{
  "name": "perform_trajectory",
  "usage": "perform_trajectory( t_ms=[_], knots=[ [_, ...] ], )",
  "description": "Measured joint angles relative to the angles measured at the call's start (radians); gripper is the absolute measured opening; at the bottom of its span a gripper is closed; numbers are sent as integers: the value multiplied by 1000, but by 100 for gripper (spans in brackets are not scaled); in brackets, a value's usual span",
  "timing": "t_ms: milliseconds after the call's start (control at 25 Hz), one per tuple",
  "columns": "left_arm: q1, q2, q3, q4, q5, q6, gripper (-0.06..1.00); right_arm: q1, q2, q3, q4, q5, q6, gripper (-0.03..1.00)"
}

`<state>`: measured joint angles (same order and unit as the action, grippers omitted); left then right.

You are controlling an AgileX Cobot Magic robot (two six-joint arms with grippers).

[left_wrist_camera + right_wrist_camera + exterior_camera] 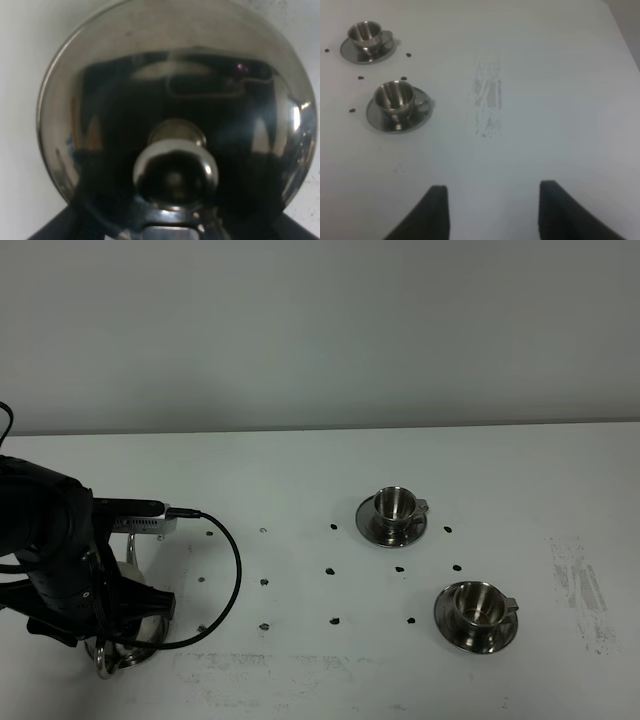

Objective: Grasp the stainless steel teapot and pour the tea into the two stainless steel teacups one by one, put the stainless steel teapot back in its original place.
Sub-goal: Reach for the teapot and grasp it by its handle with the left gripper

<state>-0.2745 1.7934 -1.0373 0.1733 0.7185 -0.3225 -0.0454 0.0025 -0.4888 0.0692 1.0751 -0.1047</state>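
My left arm (60, 560) hangs over the stainless steel teapot (175, 90) at the table's front left and hides most of it. From above, its domed lid and round knob (175, 172) fill the left wrist view. Only a steel loop (104, 665) and a thin curved piece (130, 550) stick out from under the arm. My left gripper (170, 236) sits just over the pot, with dark fingers set wide at either side. The two stainless steel teacups (394, 505) (478, 604) stand on saucers to the right. My right gripper (492, 192) is open over bare table. The tea is hidden.
A black cable (225, 560) loops from the left arm over the table. Small dark marks (333, 568) dot the surface between pot and cups. A scuffed grey patch (580, 585) lies at the right, beyond the nearer cup's saucer (375, 117).
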Motion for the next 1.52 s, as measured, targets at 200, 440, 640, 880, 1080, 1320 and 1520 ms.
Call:
perform_trajectory(
  t_ms=[200, 440, 640, 880, 1080, 1320, 1520],
  knots=[
    [0, 0, 0, 0, 0, -2, 60, 0, 0, 0, 0, 0, 0, 43],
    [0, 0, 0, 0, 1, 3, 52, 0, 0, 0, 0, 0, 0, 43],
    [0, 0, 0, 0, -16, 4, 31, 0, 0, 0, 0, 0, 0, 43],
    [0, 0, 0, -2, -34, 12, 25, 0, 0, 0, 0, 0, 0, 43],
    [0, 0, 0, -2, -35, 26, 25, 0, 0, 0, 0, 0, 0, 43],
    [0, 1, 0, -2, -49, 40, 25, 0, 0, 0, 0, 0, 0, 43],
    [0, 1, 0, -2, -49, 48, 25, 0, 0, 0, 0, 0, 0, 43]
  ],
)
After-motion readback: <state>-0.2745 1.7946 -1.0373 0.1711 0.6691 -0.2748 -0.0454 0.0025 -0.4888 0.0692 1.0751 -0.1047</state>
